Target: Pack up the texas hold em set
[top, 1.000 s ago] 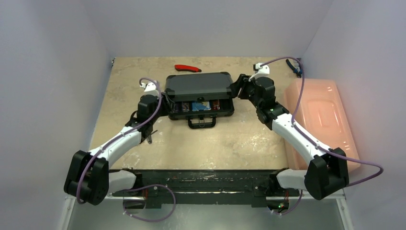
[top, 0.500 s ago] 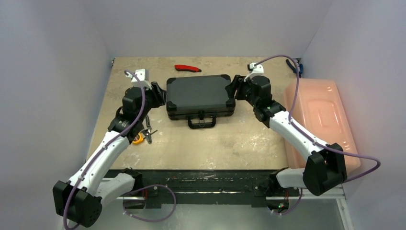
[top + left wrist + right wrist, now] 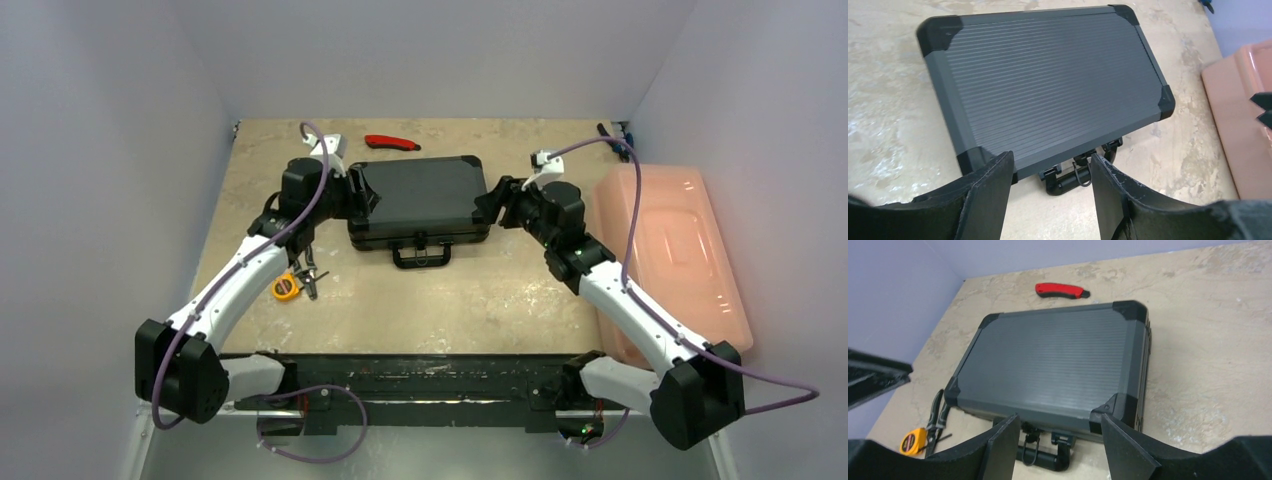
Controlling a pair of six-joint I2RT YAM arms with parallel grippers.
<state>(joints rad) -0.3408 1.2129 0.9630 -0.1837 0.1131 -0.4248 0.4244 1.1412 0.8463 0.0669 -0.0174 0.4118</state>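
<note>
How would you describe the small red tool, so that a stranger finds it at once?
Find the closed black briefcase in the middle of the table. Just beyond its far edge, toward the back wall, lies a small red tool. It is the only bright red object; the tape measure is yellow.

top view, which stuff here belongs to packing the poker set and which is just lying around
Job: black briefcase, closed, with its handle.
Lying about: red knife, yellow tape measure, pliers, pink bin.
</note>
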